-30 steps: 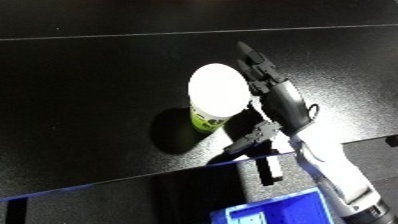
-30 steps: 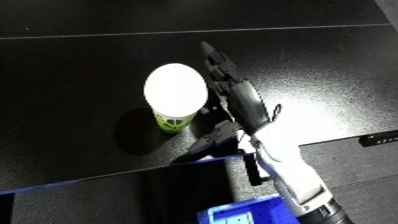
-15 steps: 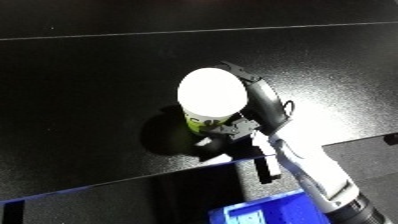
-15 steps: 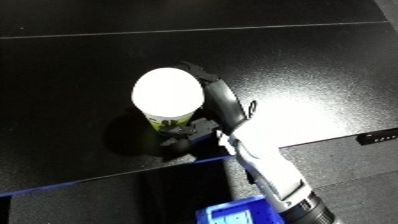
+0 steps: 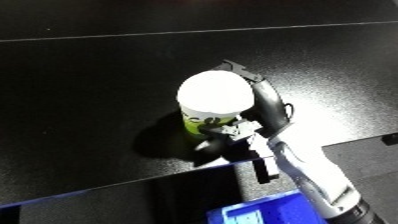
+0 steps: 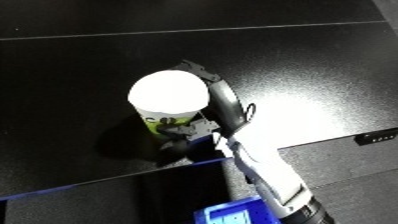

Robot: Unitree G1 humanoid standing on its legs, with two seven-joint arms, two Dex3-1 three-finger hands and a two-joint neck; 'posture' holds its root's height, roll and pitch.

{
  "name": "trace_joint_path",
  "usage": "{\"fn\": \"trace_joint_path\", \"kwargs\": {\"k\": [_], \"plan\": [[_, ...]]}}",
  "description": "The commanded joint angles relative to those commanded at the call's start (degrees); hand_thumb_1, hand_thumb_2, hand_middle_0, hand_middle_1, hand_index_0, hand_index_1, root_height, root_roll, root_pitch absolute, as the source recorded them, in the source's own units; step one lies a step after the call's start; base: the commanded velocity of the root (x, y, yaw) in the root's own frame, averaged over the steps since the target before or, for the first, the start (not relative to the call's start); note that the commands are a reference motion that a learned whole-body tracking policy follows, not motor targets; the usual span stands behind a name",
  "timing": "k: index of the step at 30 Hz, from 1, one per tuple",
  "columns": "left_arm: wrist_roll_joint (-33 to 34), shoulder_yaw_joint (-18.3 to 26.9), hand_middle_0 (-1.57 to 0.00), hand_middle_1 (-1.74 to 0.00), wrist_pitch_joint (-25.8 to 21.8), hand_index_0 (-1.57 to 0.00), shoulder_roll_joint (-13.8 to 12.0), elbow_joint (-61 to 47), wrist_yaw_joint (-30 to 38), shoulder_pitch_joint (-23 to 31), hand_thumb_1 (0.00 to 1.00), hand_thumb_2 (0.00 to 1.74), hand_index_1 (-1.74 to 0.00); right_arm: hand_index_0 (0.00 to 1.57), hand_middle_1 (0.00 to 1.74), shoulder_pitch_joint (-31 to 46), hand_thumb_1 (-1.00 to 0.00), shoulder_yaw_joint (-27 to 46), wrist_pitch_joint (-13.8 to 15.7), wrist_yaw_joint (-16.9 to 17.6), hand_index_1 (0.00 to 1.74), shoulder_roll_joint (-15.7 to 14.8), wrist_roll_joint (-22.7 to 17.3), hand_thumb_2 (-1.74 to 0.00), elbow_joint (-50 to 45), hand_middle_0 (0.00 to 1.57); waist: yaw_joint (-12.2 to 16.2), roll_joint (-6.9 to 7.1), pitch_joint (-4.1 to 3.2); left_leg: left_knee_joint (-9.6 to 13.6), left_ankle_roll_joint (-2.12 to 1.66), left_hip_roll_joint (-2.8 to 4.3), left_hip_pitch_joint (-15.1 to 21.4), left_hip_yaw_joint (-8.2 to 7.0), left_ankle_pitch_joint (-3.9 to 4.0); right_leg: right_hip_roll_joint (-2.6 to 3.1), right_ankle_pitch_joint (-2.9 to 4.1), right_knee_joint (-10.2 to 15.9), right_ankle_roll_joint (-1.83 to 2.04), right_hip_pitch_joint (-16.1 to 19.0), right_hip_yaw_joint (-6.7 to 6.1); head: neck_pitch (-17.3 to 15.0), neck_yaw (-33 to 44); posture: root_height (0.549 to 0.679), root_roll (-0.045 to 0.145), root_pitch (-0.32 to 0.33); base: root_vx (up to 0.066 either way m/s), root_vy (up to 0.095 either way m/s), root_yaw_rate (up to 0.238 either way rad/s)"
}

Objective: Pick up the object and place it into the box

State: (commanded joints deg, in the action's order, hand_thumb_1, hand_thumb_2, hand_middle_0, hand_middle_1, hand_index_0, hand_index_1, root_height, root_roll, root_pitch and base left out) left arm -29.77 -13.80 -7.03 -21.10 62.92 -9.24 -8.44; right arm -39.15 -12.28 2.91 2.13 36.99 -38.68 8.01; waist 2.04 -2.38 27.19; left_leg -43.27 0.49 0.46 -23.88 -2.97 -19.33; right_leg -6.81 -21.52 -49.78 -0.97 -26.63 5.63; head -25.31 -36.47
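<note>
Where glare falls, black table (image 5: 107, 90).

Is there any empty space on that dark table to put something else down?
Plenty. The table is bare left of the cup and beyond it, and right of the right hand. It is crowded only at the near edge, where the hand wraps the cup above the blue bin.

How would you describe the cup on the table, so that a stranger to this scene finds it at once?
Start from the wide black table and go to its middle, near the front edge. There stands a green paper cup with a white round lid, the only bright thing there. The black robot hand is curled round its right side.
</note>
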Motion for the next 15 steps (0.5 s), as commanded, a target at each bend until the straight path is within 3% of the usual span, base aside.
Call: {"fn": "trace_joint_path", "kwargs": {"k": [4,9,15], "plan": [[-0.97,0.86,0.00,0.00,-0.93,0.00,1.09,0.55,0.16,0.74,0.00,0.00,0.00,1.33,1.48,3.58,-0.85,2.99,1.51,0.33,1.48,-0.06,1.50,-1.48,-4.68,1.33,1.54,0.13,0.10,-0.08,-0.08,0.50,0.01,-0.72,-0.32,0.54,0.09,0.18,0.12,-0.35,-0.63,0.71,-1.67,0.626,0.067,-0.005,-0.017,0.064,-0.168],[-1.42,1.93,0.00,0.00,-2.44,0.00,2.18,0.06,0.24,1.86,0.00,0.00,0.00,1.33,1.48,9.47,-0.85,7.17,2.51,-1.85,1.48,0.77,2.19,-1.48,-10.50,1.33,3.66,0.22,0.25,-0.37,-0.22,1.18,0.23,-1.98,-0.93,1.13,0.15,0.40,0.25,-0.62,-1.58,1.37,-3.41,0.627,0.069,-0.002,-0.008,0.063,-0.106],[-2.45,3.25,0.00,0.00,-3.03,0.00,2.69,0.44,0.28,2.43,0.00,0.00,0.00,1.33,1.48,17.49,-0.85,14.04,7.90,-0.10,1.48,1.47,1.04,-1.48,-14.05,1.33,6.57,0.52,0.29,-0.66,-0.05,1.85,0.67,-3.48,-1.85,2.40,-0.11,0.27,0.19,-0.99,-2.68,1.56,-4.45,0.626,0.068,0.006,-0.006,0.059,-0.134]]}}
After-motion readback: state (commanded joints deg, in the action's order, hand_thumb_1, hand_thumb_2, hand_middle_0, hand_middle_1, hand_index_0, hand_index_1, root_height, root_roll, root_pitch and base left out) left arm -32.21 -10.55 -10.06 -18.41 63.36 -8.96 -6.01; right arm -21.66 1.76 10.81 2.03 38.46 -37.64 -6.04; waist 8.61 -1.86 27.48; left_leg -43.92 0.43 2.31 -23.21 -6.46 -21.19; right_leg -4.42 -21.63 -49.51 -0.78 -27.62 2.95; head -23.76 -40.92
